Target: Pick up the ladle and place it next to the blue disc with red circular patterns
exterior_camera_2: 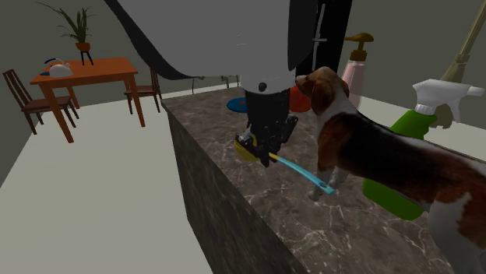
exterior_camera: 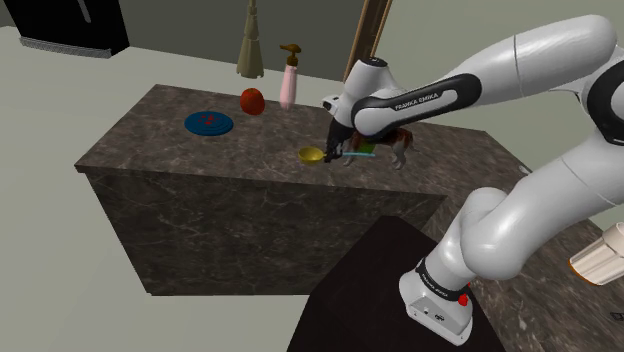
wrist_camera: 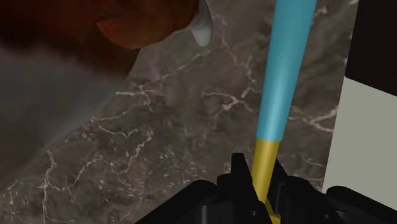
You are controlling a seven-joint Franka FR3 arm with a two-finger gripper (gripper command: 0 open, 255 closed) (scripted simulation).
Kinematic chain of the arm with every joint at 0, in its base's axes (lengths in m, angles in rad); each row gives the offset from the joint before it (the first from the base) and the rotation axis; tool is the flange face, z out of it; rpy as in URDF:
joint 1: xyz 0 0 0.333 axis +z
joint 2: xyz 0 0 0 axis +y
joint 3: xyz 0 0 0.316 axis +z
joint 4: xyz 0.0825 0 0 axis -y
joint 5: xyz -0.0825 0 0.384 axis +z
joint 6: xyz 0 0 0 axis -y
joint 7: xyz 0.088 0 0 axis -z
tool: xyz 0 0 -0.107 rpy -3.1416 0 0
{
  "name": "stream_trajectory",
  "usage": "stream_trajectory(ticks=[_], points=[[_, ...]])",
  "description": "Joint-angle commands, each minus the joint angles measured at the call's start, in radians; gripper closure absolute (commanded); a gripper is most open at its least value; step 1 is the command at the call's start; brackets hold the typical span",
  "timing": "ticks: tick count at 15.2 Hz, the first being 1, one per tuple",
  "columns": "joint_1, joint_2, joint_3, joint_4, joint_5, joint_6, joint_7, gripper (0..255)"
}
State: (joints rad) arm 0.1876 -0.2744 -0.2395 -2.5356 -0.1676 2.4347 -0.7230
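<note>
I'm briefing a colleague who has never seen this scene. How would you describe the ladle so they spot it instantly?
On the dark marbled counter, near its edge beside the brown-and-white dog figure, the black gripper clasps the ladle. It alone has a yellow bowl and a light-blue handle, unlike the flat blue disc and red sphere farther along.

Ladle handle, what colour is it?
The ladle handle is light blue, joining a yellow stem; wrist view shows it best.

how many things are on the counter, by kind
bottles: 2 (pink pump bottle, green spray bottle)
ladle: 1
blue disc: 1
dog figure: 1
red round object: 1
total: 6
</note>
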Motion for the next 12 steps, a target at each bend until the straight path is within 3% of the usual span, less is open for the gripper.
stream_trajectory(ticks=[1,12], points=[[0.001,-0.015,0.003,0.015,0.001,-0.030,0.000,255],[0.003,-0.089,0.016,0.106,0.005,-0.194,-0.005,255]])
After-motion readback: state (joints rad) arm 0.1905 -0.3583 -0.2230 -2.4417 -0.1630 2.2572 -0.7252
